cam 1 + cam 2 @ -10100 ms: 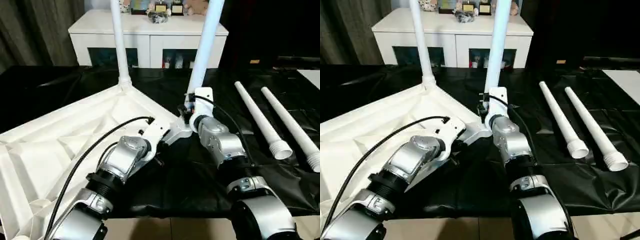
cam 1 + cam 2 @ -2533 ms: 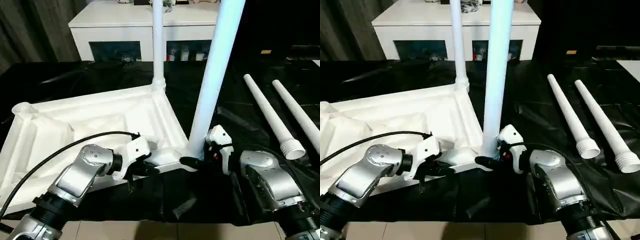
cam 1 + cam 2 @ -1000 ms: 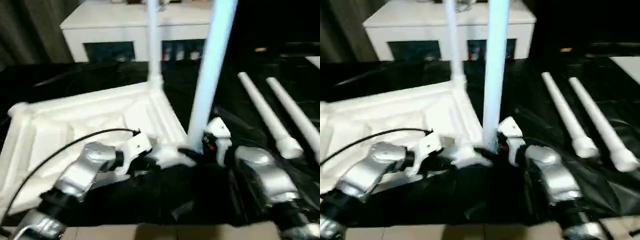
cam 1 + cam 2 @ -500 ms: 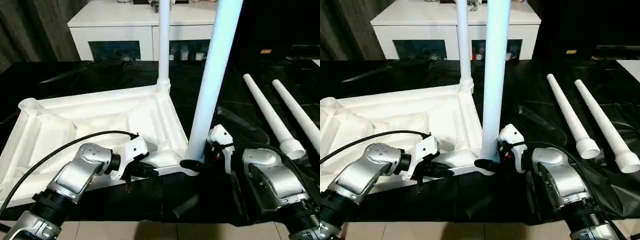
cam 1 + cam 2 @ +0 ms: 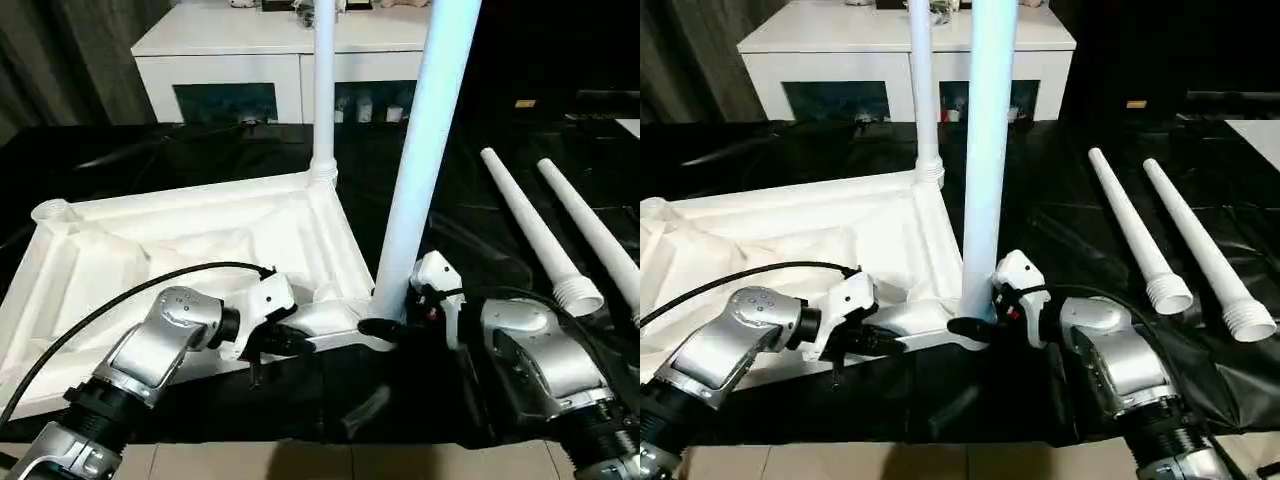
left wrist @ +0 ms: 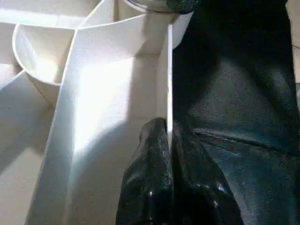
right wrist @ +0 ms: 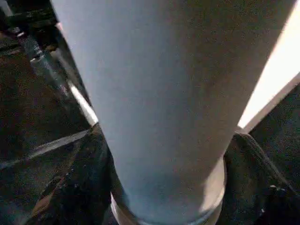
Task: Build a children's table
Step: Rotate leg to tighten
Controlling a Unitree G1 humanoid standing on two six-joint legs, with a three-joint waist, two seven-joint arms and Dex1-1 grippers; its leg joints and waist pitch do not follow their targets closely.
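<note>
The children's table top [image 5: 180, 235] lies upside down on the black cover, ribbed side up. One white leg [image 5: 322, 90] stands upright in its far corner socket. A second leg [image 5: 415, 170] stands in the near corner. My right gripper [image 5: 385, 322] has its black fingers [image 7: 86, 183] on either side of this leg's base, shut on it. My left gripper [image 5: 290, 342] is shut on the top's thin near rim [image 6: 168, 84], just left of that corner. Two loose legs [image 5: 535, 220] lie side by side to the right.
A white cabinet [image 5: 270, 60] with glass doors stands behind the black-covered work table [image 5: 150, 160]. An empty round corner socket [image 5: 50, 212] shows at the top's left end. The table's front edge runs just below both forearms.
My right gripper's fingers have drawn in around the near leg's base. The whole picture has shifted slightly. My left gripper keeps its hold on the rim.
</note>
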